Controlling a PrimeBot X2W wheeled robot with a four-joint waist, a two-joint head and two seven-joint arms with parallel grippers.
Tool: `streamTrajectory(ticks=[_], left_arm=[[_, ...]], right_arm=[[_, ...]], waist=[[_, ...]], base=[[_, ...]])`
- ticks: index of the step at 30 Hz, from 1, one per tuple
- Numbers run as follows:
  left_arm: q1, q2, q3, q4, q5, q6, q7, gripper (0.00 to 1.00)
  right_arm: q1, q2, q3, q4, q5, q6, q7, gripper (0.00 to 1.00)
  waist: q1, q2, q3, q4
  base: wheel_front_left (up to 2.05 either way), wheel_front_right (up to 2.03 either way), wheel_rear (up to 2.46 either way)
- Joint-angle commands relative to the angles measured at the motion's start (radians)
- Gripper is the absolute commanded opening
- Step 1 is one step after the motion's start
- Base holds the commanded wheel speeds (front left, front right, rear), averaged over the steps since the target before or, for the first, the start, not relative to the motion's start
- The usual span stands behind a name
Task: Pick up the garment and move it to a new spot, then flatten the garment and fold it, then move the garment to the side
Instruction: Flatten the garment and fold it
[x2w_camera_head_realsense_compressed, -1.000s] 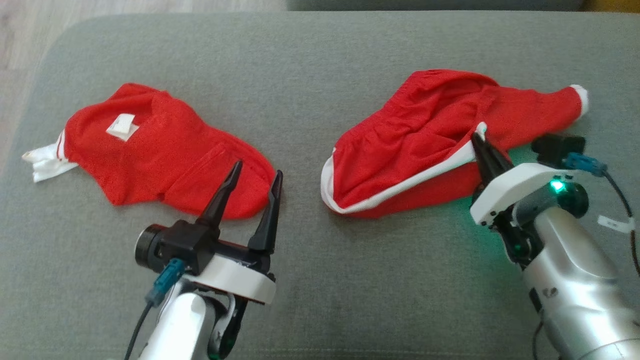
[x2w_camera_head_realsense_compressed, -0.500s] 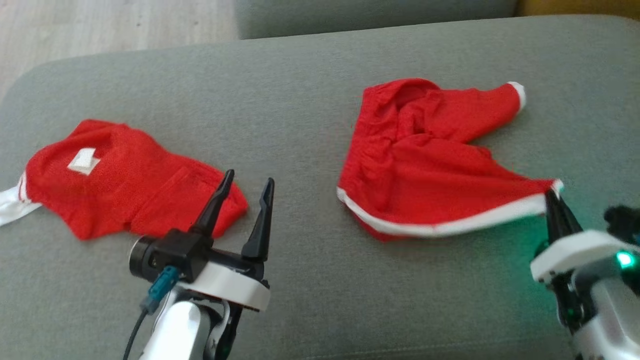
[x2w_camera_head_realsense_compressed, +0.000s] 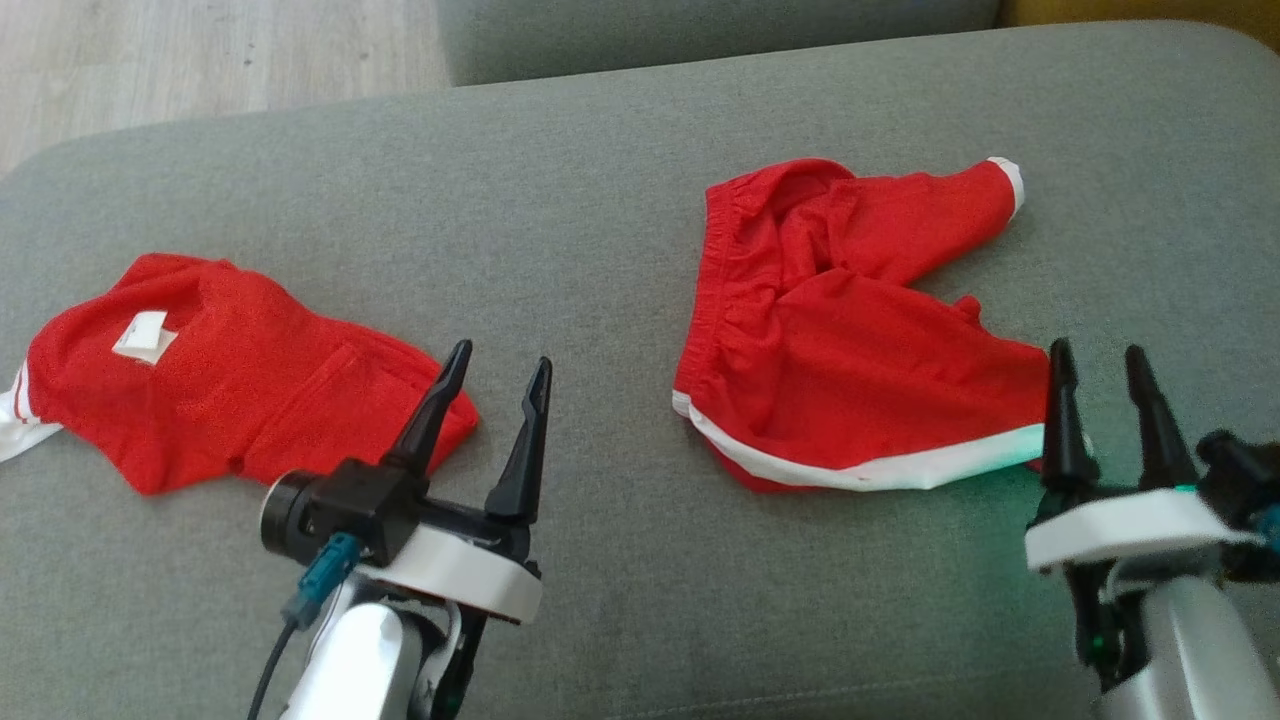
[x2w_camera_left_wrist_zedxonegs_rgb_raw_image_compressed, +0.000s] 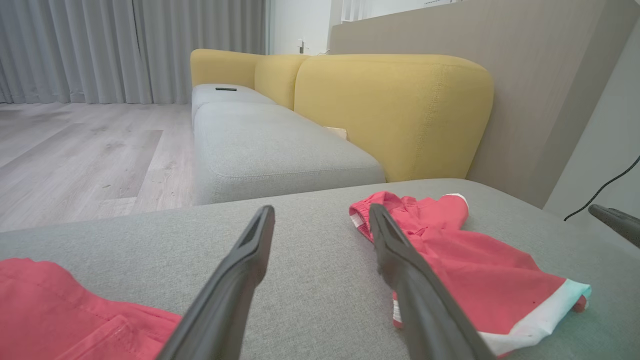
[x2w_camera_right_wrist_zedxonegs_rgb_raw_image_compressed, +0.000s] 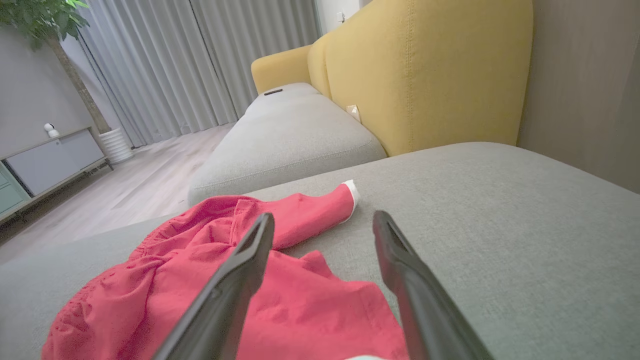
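Observation:
The garment (x2w_camera_head_realsense_compressed: 860, 340) is a pair of red shorts with a white hem band, lying partly spread on the right of the grey cushion (x2w_camera_head_realsense_compressed: 600, 200). One leg reaches toward the far right. My right gripper (x2w_camera_head_realsense_compressed: 1097, 350) stands open at the near right corner of the hem, with nothing between its fingers. The right wrist view has the garment (x2w_camera_right_wrist_zedxonegs_rgb_raw_image_compressed: 175, 280) under and left of the open right gripper (x2w_camera_right_wrist_zedxonegs_rgb_raw_image_compressed: 324, 217). My left gripper (x2w_camera_head_realsense_compressed: 503, 355) hovers open and empty between the two red pieces. From the left wrist, the garment (x2w_camera_left_wrist_zedxonegs_rgb_raw_image_compressed: 475, 270) lies right of the left gripper (x2w_camera_left_wrist_zedxonegs_rgb_raw_image_compressed: 321, 210).
A second red garment (x2w_camera_head_realsense_compressed: 230, 380) with a white label lies on the cushion's left, close to my left gripper. Wooden floor (x2w_camera_head_realsense_compressed: 200, 50) lies beyond the cushion's far left edge. Another grey seat (x2w_camera_left_wrist_zedxonegs_rgb_raw_image_compressed: 270, 145) and a yellow sofa back (x2w_camera_left_wrist_zedxonegs_rgb_raw_image_compressed: 390, 110) stand behind.
My right gripper dragged the shorts' hem corner toward the near right, spreading that leg, then opened and let go. The head camera shifted. The left gripper stayed open.

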Motion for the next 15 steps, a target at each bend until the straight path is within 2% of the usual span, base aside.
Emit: streamTrajectory(ticks=[1,10,15], left_arm=[[-0.037,0.001,0.032,-0.035,-0.002,-0.005,-0.005,1.00],[-0.097,0.001,-0.027,0.027,0.012,-0.066,-0.005,1.00],[-0.183,0.016,-0.128,0.152,0.036,-0.097,-0.005,1.00]], right_arm=[[0.014,0.004,0.027,-0.044,-0.016,-0.001,-0.016,1.00],[0.056,0.033,0.005,-0.120,-0.078,-0.001,-0.042,1.00],[0.044,0.034,-0.002,-0.129,-0.084,-0.001,-0.037,1.00]], waist=[[0.0001,0.0000,0.000,0.002],[0.0001,0.0000,0.037,-0.002],[0.0001,0.0000,0.066,-0.015]], base=[[0.00,0.00,0.00],[0.00,0.00,0.00],[0.00,0.00,0.00]])
